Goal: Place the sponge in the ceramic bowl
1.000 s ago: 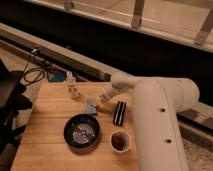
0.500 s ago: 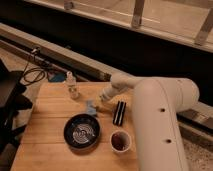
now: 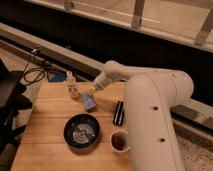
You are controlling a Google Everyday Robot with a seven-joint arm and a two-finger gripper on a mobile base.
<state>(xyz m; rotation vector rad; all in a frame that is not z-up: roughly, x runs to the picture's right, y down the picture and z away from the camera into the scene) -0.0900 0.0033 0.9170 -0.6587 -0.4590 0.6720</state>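
The blue-grey sponge sits at the far middle of the wooden table, right under my gripper, which reaches down from the white arm at the right. The sponge touches the gripper's tip; whether it rests on the wood or hangs just above it is unclear. The ceramic bowl, dark with pale rings inside, stands nearer the front, a short way below the sponge in the camera view.
A long black ribbed bar lies right of the sponge. A pale cup with a dark reddish inside stands right of the bowl. A small pale bottle stands left of the sponge. Cables lie beyond the table's left corner.
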